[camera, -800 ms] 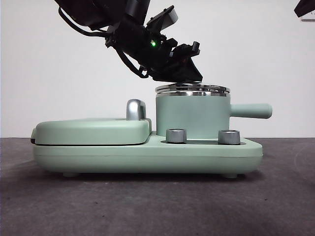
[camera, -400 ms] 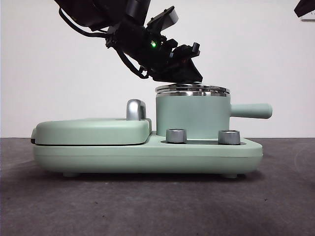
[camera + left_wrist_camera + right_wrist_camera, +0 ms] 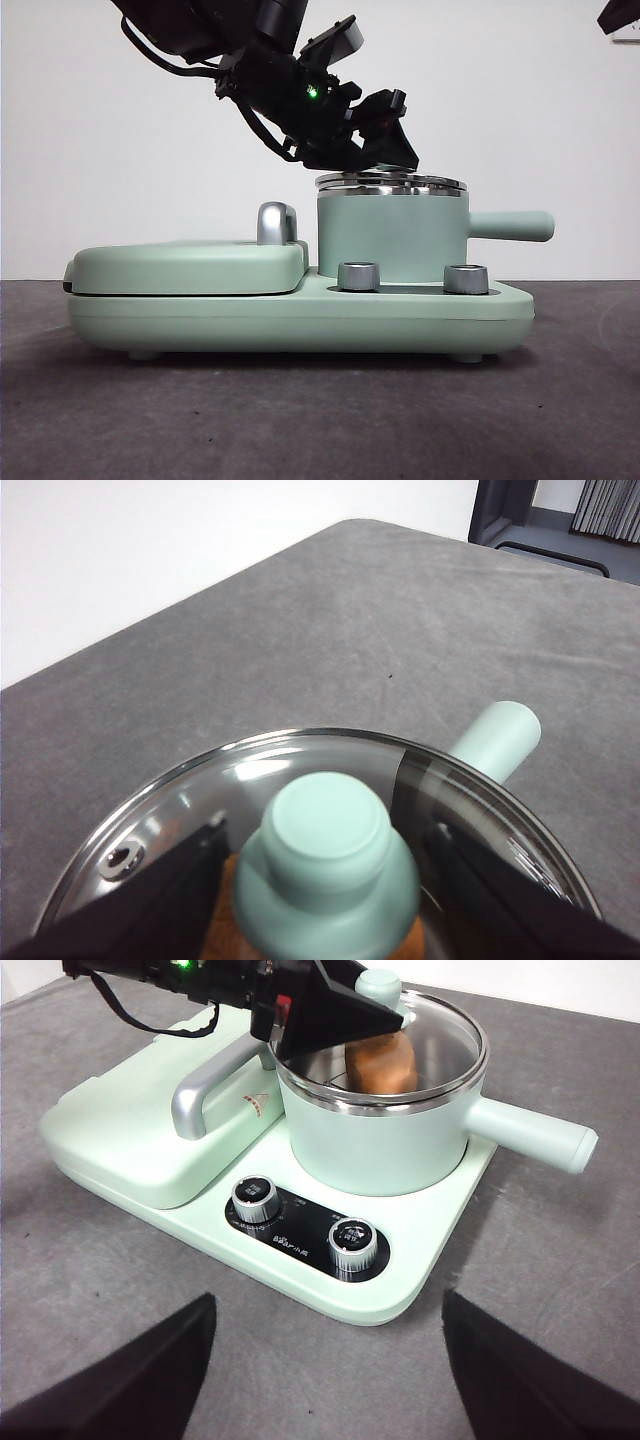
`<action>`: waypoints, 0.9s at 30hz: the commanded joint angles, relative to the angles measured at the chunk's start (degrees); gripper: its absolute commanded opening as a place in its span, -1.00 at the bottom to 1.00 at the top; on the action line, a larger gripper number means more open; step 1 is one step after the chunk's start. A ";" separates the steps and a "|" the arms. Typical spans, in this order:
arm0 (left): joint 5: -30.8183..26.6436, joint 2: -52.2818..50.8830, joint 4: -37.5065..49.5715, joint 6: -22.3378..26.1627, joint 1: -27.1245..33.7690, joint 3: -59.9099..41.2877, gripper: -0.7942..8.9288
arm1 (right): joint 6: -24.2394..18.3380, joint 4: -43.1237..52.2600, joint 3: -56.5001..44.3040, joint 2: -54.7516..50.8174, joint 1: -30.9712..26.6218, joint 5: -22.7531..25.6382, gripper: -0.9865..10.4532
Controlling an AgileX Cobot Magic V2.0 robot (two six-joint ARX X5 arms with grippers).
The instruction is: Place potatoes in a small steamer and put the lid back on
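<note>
The small steamer [image 3: 390, 235] stands on the right half of the appliance, its side handle [image 3: 510, 225] pointing right. The lid [image 3: 390, 183] lies flat on its steel rim. In the right wrist view the potatoes [image 3: 385, 1060] show inside the steamer [image 3: 370, 1145] through the glass. My left gripper [image 3: 325, 830] hangs over the lid [image 3: 200, 790], its jaws open on either side of the mint knob [image 3: 330, 870] with small gaps. It is the dark arm in the front view [image 3: 385, 150]. My right gripper [image 3: 325, 1360] is open and empty, raised in front of the appliance.
The flat mint griddle cover [image 3: 185, 265] with its chrome handle [image 3: 275, 222] lies shut left of the steamer. Two steel dials [image 3: 358, 276] [image 3: 465, 278] sit on the appliance base [image 3: 300, 315]. Grey table surrounds it. The waiting arm's black tip [image 3: 620, 15] shows at top right.
My left gripper's jaws have spread a little apart from the lid's knob. The lid stays resting on the steamer. Nothing else has moved.
</note>
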 commanded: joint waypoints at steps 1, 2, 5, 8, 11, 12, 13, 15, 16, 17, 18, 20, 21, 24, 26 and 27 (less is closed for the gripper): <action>0.13 1.25 0.33 -0.11 -0.22 1.29 -0.12 | 0.59 0.44 0.22 0.26 0.42 0.09 -0.20; 0.11 0.96 0.20 -0.09 -0.22 1.29 -0.12 | 0.59 0.44 0.22 0.26 0.39 0.09 -0.20; 0.13 -0.79 -1.01 -0.11 -0.17 1.29 -0.12 | 0.57 0.42 0.22 0.26 0.42 0.09 -0.20; 0.13 -3.43 -2.97 -0.13 0.02 1.29 -0.12 | 0.57 0.42 0.22 0.26 0.39 0.09 -0.20; 0.20 -6.69 -5.35 -2.10 0.72 1.29 -0.12 | 0.57 0.44 0.22 0.26 0.39 0.09 -0.20; 0.31 -7.63 -6.05 -2.97 0.98 1.29 -0.12 | 0.57 0.42 0.24 0.26 0.42 0.09 -0.20; 0.66 -8.74 -7.04 -4.07 1.36 1.29 -0.12 | 0.55 0.44 0.22 0.26 0.39 0.09 -0.20; 2.01 -10.97 -9.20 -6.95 2.47 1.29 -0.12 | 0.57 0.44 0.22 0.26 0.42 0.09 -0.20; 2.64 -11.82 -10.29 -8.20 2.93 1.27 -0.12 | 0.57 0.42 0.22 0.26 0.42 0.04 -0.20; 3.13 -12.61 -11.37 -9.25 3.39 1.27 -0.12 | 0.57 0.37 0.22 0.26 0.42 0.04 -0.20; 3.26 -13.53 -12.66 -10.56 3.96 1.20 -0.13 | 0.57 0.24 0.24 0.26 0.42 0.07 -0.20; 3.39 -15.12 -14.86 -12.11 5.03 0.94 -0.13 | 0.57 -0.04 0.22 0.26 0.42 0.04 -0.20; 3.76 -16.02 -16.13 -12.15 5.60 0.59 -0.13 | 0.57 -0.37 0.22 0.26 0.42 0.04 -0.20; 4.70 -19.08 -18.23 -12.15 6.88 -1.70 -0.13 | 0.57 -1.16 0.22 0.26 0.42 0.07 -0.20; 4.70 -21.24 -18.73 -12.15 7.41 -4.02 -0.13 | 0.57 -1.44 0.22 0.26 0.39 0.07 -0.20; 4.70 -22.88 -18.88 -12.15 7.65 -5.92 -0.13 | 0.57 -1.60 0.22 0.26 0.39 0.07 -0.20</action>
